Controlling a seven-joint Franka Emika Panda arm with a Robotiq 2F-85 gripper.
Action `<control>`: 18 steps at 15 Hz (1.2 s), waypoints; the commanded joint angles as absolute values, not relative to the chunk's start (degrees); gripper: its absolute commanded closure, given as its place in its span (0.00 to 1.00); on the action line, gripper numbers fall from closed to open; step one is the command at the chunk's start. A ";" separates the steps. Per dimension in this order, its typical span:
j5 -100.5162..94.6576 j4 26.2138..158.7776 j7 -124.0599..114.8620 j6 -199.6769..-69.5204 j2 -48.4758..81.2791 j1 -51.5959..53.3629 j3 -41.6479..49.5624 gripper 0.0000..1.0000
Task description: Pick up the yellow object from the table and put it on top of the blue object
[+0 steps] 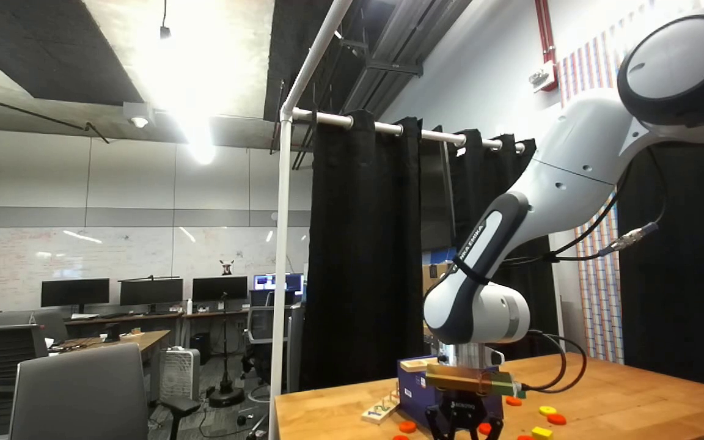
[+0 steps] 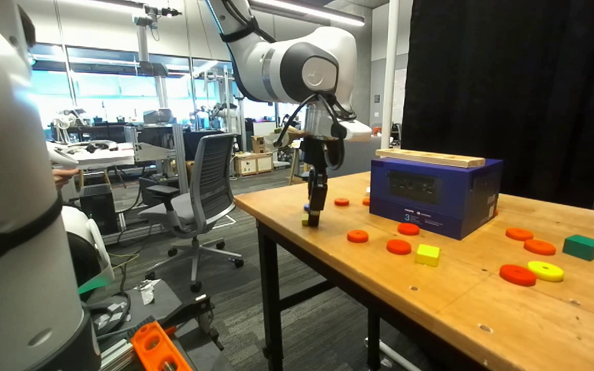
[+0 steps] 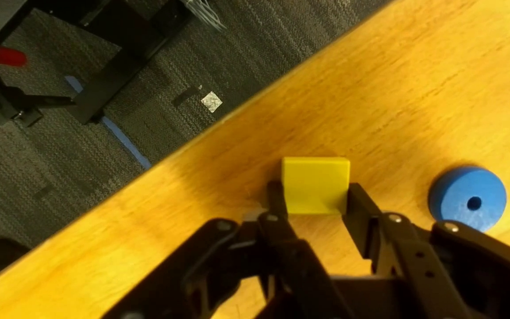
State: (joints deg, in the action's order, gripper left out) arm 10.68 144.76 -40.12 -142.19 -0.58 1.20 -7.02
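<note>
Wrist view: the worktop [image 3: 175, 190] at right, the fingers [image 3: 361, 219] clamped on the yellow block [image 3: 316, 186] near its edge, a blue disc [image 3: 463, 195] to the right. In an exterior view, the blue box [image 2: 426, 196] stands well right of them, a wooden strip [image 2: 431, 157] on top.

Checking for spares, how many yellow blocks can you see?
2: one yellow block between the jaws of the end effector, and a second yellow block on the table by an orange disc; the blue box could hide more.
</note>
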 commanded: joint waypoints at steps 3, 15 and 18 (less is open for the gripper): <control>11.57 144.56 -40.22 -142.12 -1.02 2.20 -5.83 0.82; 1.95 144.63 -47.64 -127.28 -21.35 -0.98 -6.30 0.82; -2.86 142.45 -47.91 -126.07 -26.41 -2.68 -7.29 0.82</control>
